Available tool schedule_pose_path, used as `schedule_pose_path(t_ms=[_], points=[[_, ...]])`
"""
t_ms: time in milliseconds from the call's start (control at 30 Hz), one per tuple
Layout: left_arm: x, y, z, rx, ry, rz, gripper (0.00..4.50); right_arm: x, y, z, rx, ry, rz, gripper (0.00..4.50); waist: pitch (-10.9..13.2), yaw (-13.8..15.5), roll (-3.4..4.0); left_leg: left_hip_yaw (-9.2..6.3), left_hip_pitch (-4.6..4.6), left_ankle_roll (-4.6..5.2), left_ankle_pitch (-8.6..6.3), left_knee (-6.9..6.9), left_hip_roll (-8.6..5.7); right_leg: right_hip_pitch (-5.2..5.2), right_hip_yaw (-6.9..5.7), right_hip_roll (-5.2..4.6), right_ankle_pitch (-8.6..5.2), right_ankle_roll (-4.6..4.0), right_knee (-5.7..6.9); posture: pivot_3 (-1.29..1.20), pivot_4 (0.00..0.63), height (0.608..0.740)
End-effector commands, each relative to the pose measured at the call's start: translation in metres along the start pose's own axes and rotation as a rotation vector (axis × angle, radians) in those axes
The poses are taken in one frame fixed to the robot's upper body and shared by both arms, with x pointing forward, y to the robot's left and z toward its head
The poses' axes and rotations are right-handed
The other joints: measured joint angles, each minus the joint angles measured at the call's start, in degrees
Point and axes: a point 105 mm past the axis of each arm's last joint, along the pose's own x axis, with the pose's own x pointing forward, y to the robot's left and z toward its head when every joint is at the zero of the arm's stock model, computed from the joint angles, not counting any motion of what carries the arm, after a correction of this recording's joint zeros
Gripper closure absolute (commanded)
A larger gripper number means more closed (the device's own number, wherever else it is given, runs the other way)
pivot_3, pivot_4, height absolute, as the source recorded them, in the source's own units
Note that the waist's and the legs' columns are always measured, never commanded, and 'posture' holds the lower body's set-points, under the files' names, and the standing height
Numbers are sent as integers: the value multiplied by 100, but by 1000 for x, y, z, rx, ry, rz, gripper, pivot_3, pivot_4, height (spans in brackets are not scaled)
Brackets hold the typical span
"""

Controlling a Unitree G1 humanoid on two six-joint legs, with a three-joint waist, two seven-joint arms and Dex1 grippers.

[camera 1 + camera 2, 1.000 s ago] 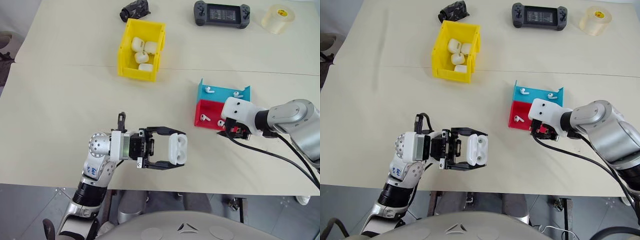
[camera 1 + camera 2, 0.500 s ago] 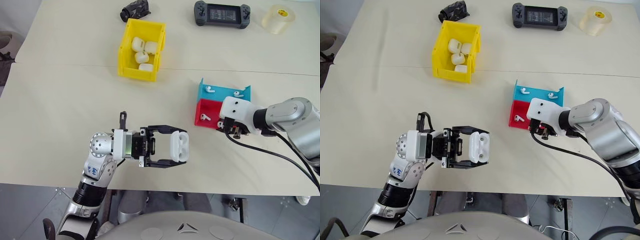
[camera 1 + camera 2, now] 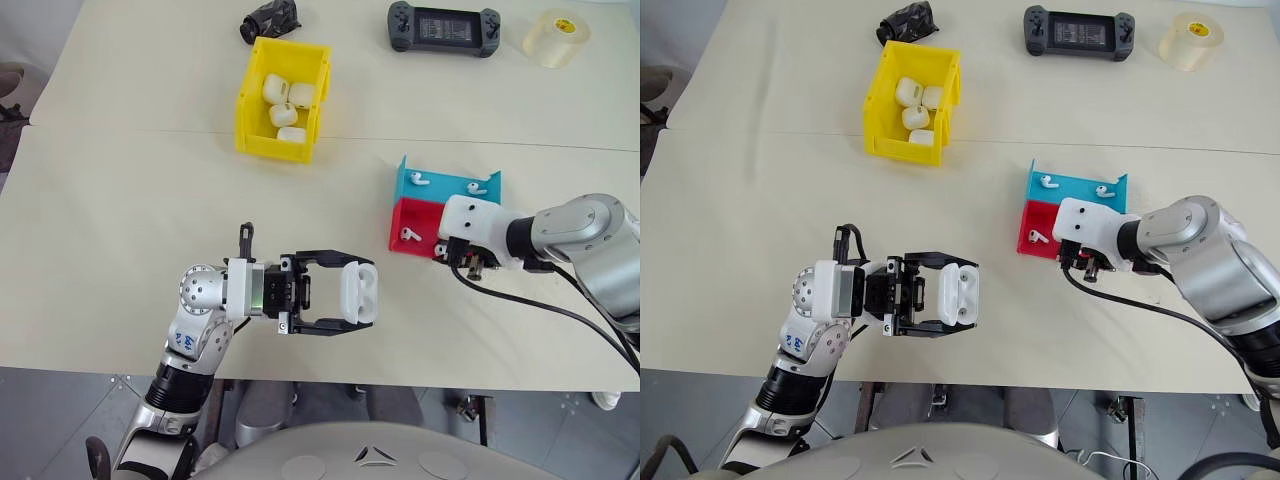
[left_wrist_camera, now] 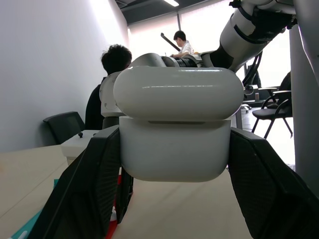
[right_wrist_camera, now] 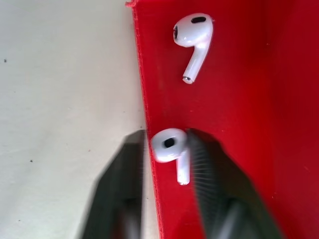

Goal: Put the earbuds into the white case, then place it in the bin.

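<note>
Surface: your cream matte tabletop (image 3: 130, 200) | Room: seated people behind, white wall | left gripper (image 3: 345, 297) clamped on glossy white case (image 3: 358, 296) | right gripper (image 5: 164, 164) fingers straddling small white earbud (image 5: 169, 149), closure indeterminate

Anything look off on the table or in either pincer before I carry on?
Nothing stands out. The white case sits squarely in the left pincer, lid up. The right pincer is over the red tray, its fingers either side of one earbud; another lies beside it. Four cases rest in the yellow bin.
</note>
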Motion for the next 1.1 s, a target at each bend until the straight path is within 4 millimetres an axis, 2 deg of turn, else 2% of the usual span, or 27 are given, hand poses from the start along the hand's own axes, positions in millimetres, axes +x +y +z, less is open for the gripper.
schedule_pose_path(t_ms=[33,267,367,467,533,633,800,967,1100], points=[[5,1,9,36,-22,-13,1701,-3,-1,4,-15,-16,-23,3916,0,0,0,0,0,0,0,0,0,0,0,0,0,0,0,0,150,740],[3,3,8,35,-21,-12,1701,-6,0,7,-13,-27,-30,3916,0,0,0,0,0,0,0,0,0,0,0,0,0,0,0,0,150,740],[3,4,8,40,-26,-11,1701,-17,-2,16,6,-97,-38,3916,0,7,0,0,0,0,0,0,0,0,0,0,0,0,0,0,150,740],[1,5,8,41,-27,-8,1701,-40,1,39,1,-281,-29,3916,0,10,0,0,-1,0,0,-1,0,0,0,0,0,0,-1,0,150,740],[-1,5,8,38,-27,-9,1701,-49,4,48,-53,-373,-42,3916,0,17,0,-1,-1,0,0,-2,1,0,-2,1,0,1,-1,0,150,740],[-3,8,7,36,-30,3,1701,-63,16,67,-25,-597,-23,3916,0,13,-1,-4,1,0,0,-2,2,7,-5,3,1,1,-4,0,150,740],[-3,16,4,39,-43,24,1701,-97,40,101,98,-1130,-46,3916,0,27,-1,-4,1,-1,1,-1,5,5,-6,6,1,2,3,0,150,740],[1,22,7,25,-73,32,1701,-106,52,118,238,-1322,-50,3916,0,-4,-1,-3,2,-1,1,0,-2,6,-1,4,3,6,5,0,150,740],[1,29,9,-15,-102,87,1701,-111,55,127,273,-1413,-76,3916,0,-24,0,-4,6,-6,3,-3,5,5,1,9,2,4,6,0,150,740]])
